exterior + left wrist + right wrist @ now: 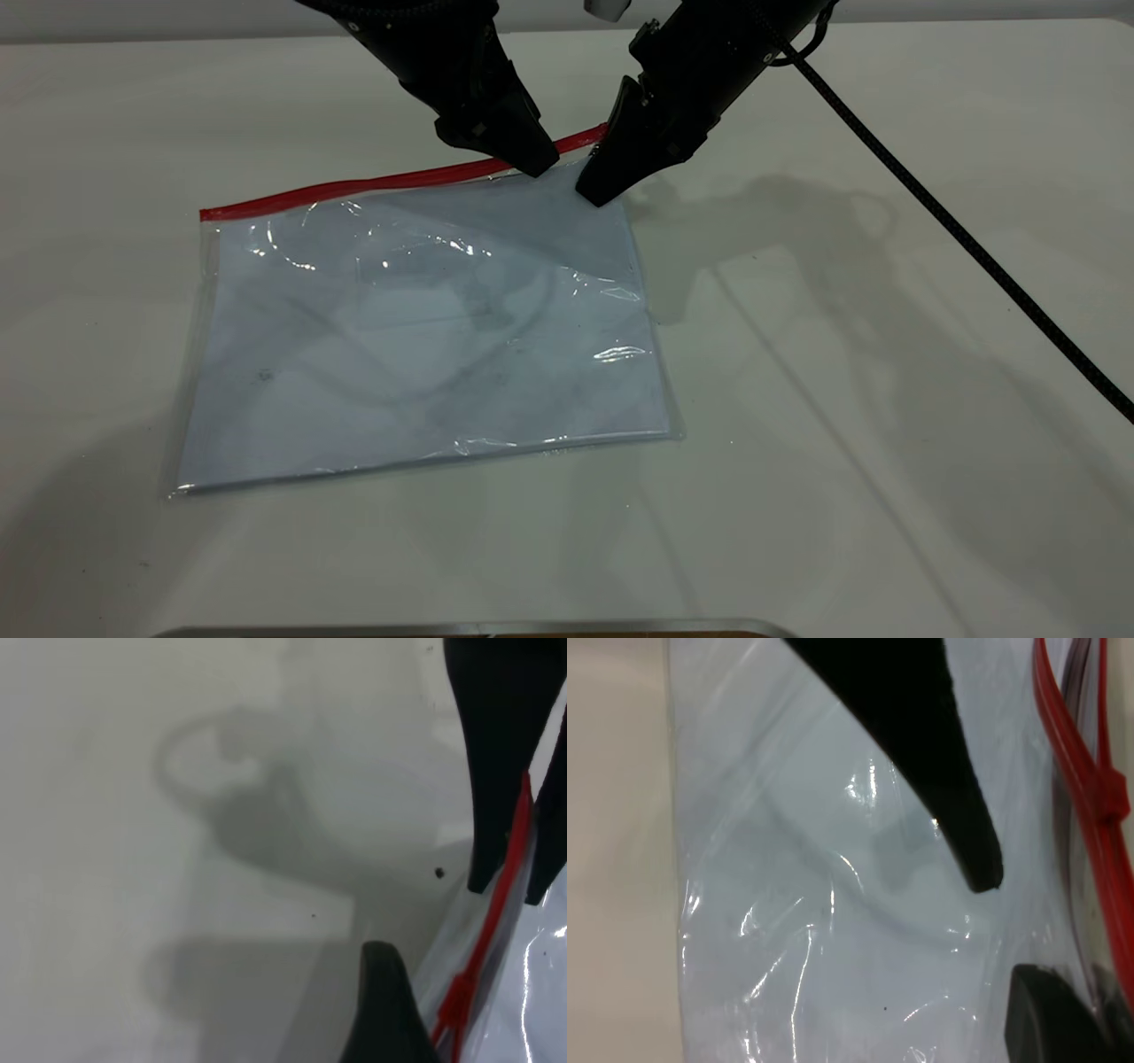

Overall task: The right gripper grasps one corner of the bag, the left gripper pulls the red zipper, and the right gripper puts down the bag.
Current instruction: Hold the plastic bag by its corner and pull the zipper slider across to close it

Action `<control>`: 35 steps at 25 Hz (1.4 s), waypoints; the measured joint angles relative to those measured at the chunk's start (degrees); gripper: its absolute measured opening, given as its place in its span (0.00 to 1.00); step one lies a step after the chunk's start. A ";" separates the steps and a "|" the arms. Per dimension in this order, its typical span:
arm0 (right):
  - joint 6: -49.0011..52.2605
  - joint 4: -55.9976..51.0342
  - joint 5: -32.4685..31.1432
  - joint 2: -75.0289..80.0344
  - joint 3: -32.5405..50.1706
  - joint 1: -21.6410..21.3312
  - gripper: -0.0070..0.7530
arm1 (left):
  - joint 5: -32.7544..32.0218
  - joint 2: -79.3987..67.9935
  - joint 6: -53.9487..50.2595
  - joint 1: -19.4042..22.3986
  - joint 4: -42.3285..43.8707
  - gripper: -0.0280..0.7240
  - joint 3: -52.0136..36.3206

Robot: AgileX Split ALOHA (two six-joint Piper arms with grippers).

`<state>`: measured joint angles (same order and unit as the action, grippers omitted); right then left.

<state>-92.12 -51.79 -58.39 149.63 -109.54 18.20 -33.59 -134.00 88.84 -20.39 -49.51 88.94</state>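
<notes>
The left pincer, parted, is straddling the red zipper running leftward, while the right pincer, grip unclear, is at the bag corner.

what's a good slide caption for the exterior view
Both grippers, left gripper and right gripper, meet at the bag's red zipper corner.

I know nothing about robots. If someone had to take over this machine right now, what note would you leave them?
Left gripper: tip down on the red zipper, near its right end.
Right gripper: tip at the bag's corner there, close beside the left one. Neither grip can be confirmed.
Bag: zipper corner raised off the table, papers inside. The slider sits near that corner.
Done: both arms in position.
Left, apparently: confirm corner grasp, pull zipper, put bag down.
</notes>
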 joint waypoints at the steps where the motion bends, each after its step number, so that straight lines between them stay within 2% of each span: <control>1: 0.00 0.00 0.00 0.00 0.00 0.00 0.05 | 0.00 -0.18 0.00 0.00 -0.05 0.79 0.00; 13: 0.00 0.00 0.00 0.20 -0.06 0.00 0.05 | 0.50 -1.55 3.17 0.00 -4.14 0.76 0.03; 17: 0.00 0.00 0.06 0.20 -0.06 0.00 0.05 | 0.56 -1.55 3.74 0.00 -4.23 0.61 0.03; 23: 0.00 0.00 0.11 0.20 -0.11 0.00 0.05 | 0.87 -1.55 3.85 0.00 -4.23 0.29 0.03; 25: 0.06 0.00 0.11 0.20 -0.11 0.00 0.05 | 0.98 -1.55 3.97 0.00 -4.23 0.22 0.03; 29: 0.74 0.00 0.11 0.20 -0.11 0.00 0.05 | 0.98 -1.55 4.24 0.00 -4.23 0.14 0.03; 35: 3.54 0.00 -0.15 0.30 -0.44 -0.23 0.05 | 0.98 -1.55 4.18 0.00 -3.15 0.10 0.03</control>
<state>-88.58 -51.79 -58.55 149.93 -109.98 17.98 -32.61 -135.56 93.01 -20.39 -52.65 88.97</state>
